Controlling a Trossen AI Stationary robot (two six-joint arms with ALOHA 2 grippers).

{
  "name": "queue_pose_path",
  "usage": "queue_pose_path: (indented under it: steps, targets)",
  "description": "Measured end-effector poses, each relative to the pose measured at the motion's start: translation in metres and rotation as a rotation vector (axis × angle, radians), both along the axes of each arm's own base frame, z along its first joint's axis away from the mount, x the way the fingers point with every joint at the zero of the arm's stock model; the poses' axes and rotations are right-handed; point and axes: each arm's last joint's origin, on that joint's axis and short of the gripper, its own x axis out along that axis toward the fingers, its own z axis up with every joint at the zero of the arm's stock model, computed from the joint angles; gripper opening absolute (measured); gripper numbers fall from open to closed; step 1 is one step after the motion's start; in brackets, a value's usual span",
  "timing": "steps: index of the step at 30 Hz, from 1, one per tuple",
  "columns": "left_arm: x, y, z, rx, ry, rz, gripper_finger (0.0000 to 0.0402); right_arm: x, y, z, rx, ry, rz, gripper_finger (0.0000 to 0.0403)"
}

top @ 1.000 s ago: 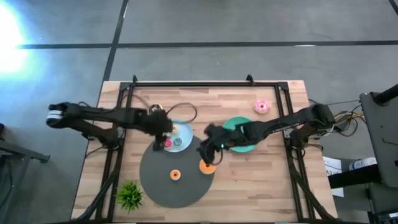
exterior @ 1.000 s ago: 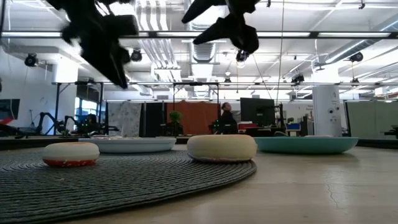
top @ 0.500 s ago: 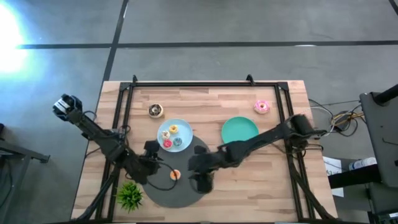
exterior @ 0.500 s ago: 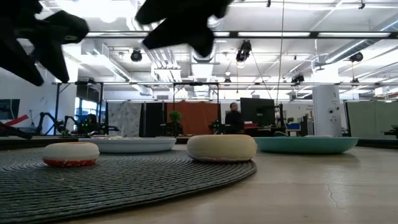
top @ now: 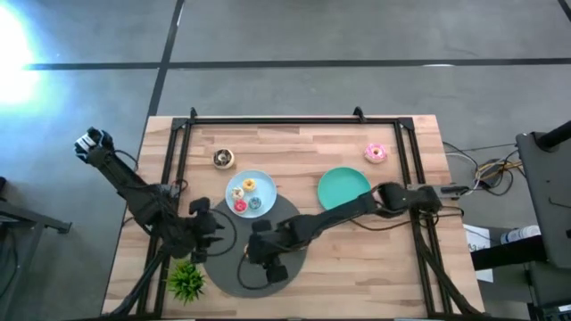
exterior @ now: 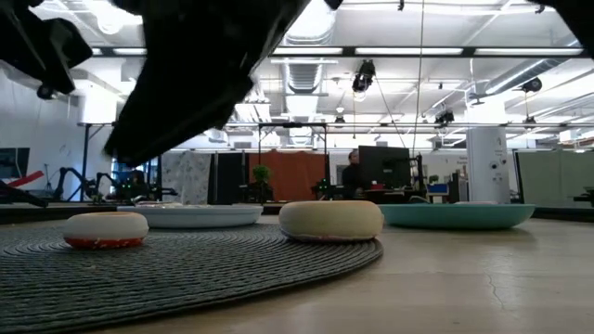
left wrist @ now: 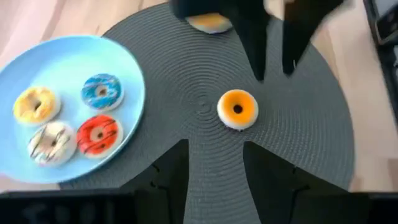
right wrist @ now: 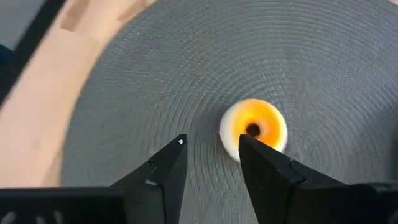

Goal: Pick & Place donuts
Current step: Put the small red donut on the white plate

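An orange-iced donut [right wrist: 254, 130] lies flat in the middle of the grey round mat [left wrist: 292, 143]; it also shows in the left wrist view [left wrist: 237, 110] and the low view [exterior: 105, 229]. My right gripper [right wrist: 211, 149] hovers open above it, the donut just beside one finger. In the high view the right gripper [top: 255, 251] hides the donut. A second, larger donut [exterior: 330, 221] lies at the mat's right edge [left wrist: 210, 23]. My left gripper [left wrist: 214, 155] is open over the mat's left edge [top: 212, 237]. Four mini donuts sit on the light blue plate [left wrist: 74, 56].
A green plate [top: 343, 187] lies right of the mat. A pink donut [top: 376, 152] and a brown-and-white donut [top: 223, 159] lie on the wooden table toward its far edge. A small green plant [top: 186, 281] stands at the near left corner, close to my left gripper.
My left gripper has swung from above the blue plate toward the table's near left, to the mat's left edge. My right gripper has moved from beside the green plate toward the near edge and left, over the mat's middle donut. The donuts have stayed in place.
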Motion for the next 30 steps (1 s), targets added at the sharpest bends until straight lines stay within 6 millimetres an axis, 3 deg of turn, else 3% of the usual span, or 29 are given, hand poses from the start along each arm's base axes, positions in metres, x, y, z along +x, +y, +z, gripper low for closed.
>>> queue_pose_path:
  steps: [9, 25, 30]
  targets:
    - [-0.018, 0.019, 0.012, -0.104, -0.014, 0.136, 0.0126, 0.019, 0.003, -0.016, -0.119, -0.031, -0.011, 0.0141]
    - [-0.024, 0.027, 0.015, -0.005, -0.058, 0.121, 0.0126, 0.012, 0.002, -0.040, -0.158, 0.011, -0.013, 0.0128]
    - [-0.025, 0.028, 0.014, 0.014, -0.056, 0.131, 0.0126, 0.016, -0.006, -0.041, -0.133, -0.003, -0.054, 0.0102]
